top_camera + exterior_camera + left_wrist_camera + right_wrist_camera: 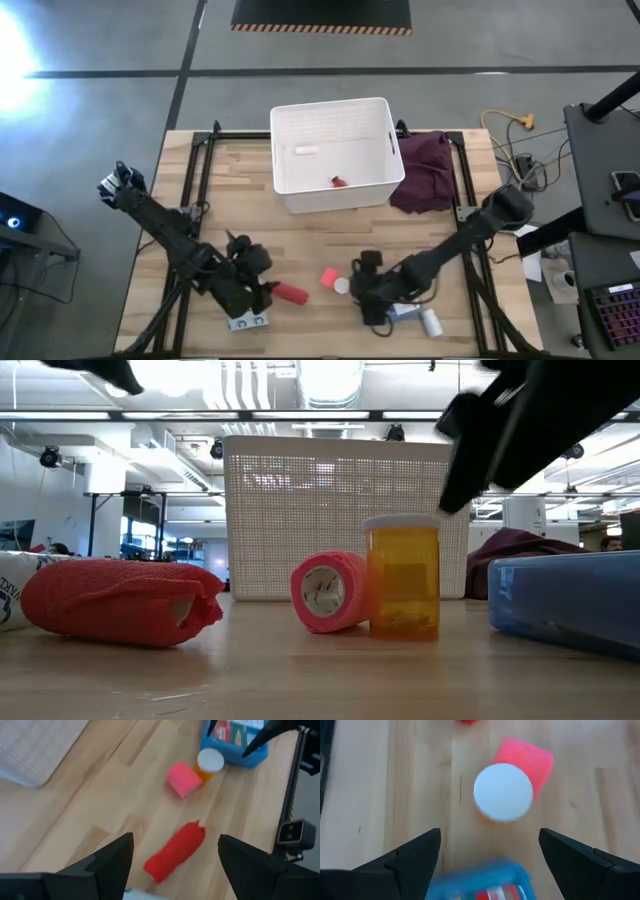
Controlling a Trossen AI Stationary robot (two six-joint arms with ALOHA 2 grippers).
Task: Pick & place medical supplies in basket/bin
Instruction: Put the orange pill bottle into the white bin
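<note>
Now both claws hang spread over loose supplies at the lower frame.
Right gripper (490, 865) above orange bottle (503, 792); left gripper (175, 865) above red roll (176, 851).

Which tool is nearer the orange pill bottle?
Right. The right tool hangs open just above the orange pill bottle; the left tool is farther, over the red roll.
</note>
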